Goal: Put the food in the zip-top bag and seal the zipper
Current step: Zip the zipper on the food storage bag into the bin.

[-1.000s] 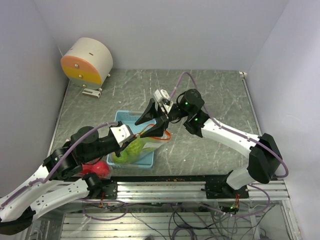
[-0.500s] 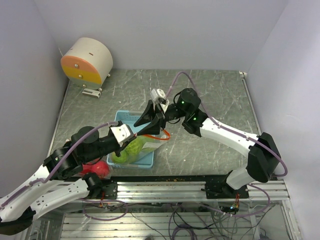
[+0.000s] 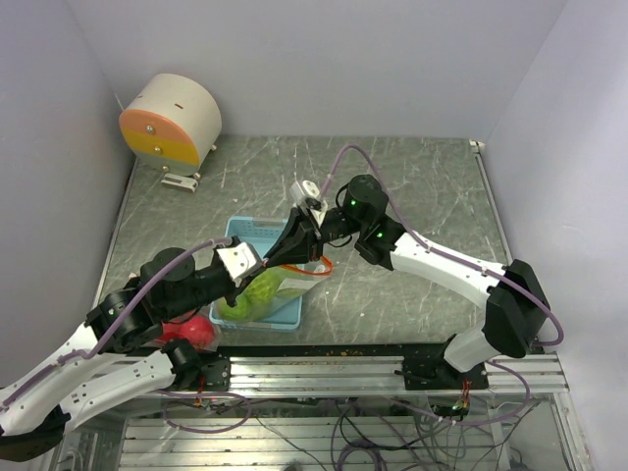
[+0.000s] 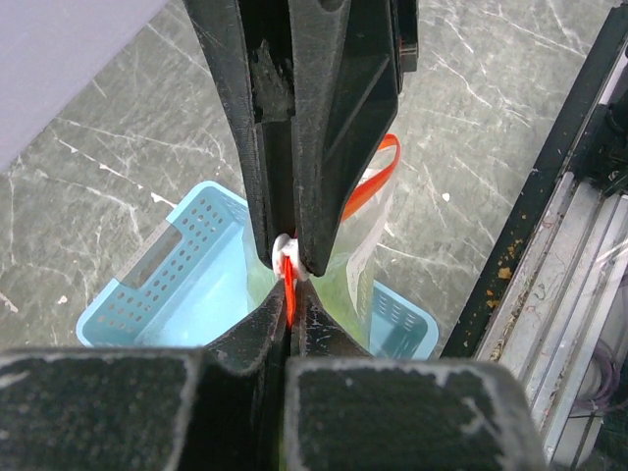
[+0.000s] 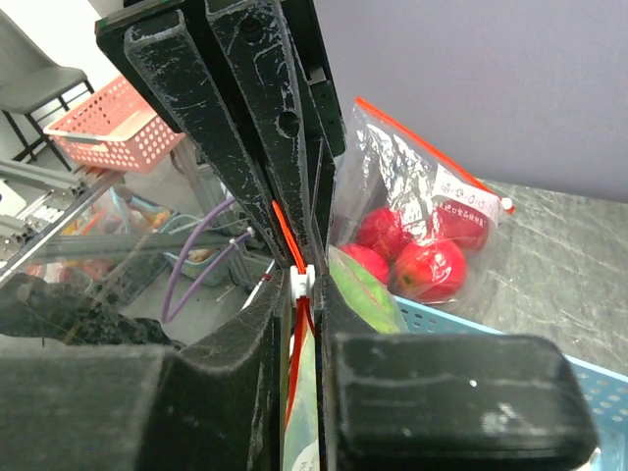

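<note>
While the zip-top bag (image 3: pixel 297 275) stands upright in the blue tray (image 3: pixel 245 228) on the desk (image 3: pixel 422 177), the left jaws and the right jaws are both pinched narrow on its red zipper strip (image 4: pixel 288 294), meeting tip to tip above the tray's middle. Green food (image 3: pixel 257 292) sits low inside that bag, within the tray, and red apples (image 5: pixel 427 265) lie in a second clear bag (image 5: pixel 432 191) just off the tray's near left corner.

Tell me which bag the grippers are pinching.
The bag of green food over the blue tray: left gripper and right gripper pinch its zipper. The red-apple bag lies apart.
</note>
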`<state>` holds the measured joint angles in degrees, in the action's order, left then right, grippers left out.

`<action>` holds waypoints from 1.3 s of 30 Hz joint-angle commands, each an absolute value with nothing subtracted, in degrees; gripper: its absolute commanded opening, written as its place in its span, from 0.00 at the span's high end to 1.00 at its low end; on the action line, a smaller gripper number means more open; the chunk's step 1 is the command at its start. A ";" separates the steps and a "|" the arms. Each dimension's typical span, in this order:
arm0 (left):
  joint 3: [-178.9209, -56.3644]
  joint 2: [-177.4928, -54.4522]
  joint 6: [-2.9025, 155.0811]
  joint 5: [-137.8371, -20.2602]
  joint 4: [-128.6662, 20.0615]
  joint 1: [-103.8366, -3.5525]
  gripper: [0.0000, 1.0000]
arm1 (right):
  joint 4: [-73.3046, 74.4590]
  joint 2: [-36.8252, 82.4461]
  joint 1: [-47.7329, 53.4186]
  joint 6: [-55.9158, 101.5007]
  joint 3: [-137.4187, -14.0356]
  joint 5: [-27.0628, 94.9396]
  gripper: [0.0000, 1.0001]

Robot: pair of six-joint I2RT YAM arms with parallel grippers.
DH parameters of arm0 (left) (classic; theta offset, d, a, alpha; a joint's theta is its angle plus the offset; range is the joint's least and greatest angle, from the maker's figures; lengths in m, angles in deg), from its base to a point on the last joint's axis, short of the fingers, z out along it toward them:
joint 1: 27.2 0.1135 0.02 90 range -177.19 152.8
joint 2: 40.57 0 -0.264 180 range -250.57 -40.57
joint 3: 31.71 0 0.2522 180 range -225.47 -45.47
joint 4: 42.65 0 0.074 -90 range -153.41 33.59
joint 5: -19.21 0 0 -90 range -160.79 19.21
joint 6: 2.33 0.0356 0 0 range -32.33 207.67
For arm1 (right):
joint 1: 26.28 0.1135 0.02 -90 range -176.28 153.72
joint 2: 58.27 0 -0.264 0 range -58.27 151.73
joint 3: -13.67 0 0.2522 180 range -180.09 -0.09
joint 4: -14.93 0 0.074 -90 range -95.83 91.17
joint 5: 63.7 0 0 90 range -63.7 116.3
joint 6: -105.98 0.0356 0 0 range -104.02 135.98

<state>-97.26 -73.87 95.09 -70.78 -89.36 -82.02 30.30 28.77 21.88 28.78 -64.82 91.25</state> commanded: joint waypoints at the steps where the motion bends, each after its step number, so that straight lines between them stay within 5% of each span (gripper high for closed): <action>1: -97.63 -73.52 94.53 -70.42 -86.87 -81.96 0.93 | 27.08 29.42 22.12 26.73 -66.36 90.03 0.96; 19: -102.03 -64.13 94.69 -59.50 -88.79 -82.03 0.93 | 7.75 28.40 18.16 7.60 -63.67 87.76 0.99; 35: -103.36 -58.90 94.72 -48.63 -89.55 -82.12 0.93 | 8.16 26.52 4.92 4.97 -57.75 95.95 0.98; 37: -102.95 -59.38 94.51 -48.99 -88.93 -82.12 0.93 | 7.62 26.69 4.85 5.03 -57.77 95.82 0.87; 39: -102.30 -59.92 94.31 -49.45 -87.84 -82.10 0.93 | 8.54 26.55 4.82 7.09 -57.78 94.20 0.49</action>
<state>-100.61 -60.10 94.65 -51.74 -94.89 -82.11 9.60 27.53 5.73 6.55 -58.53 95.33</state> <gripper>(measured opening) 0.075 0.236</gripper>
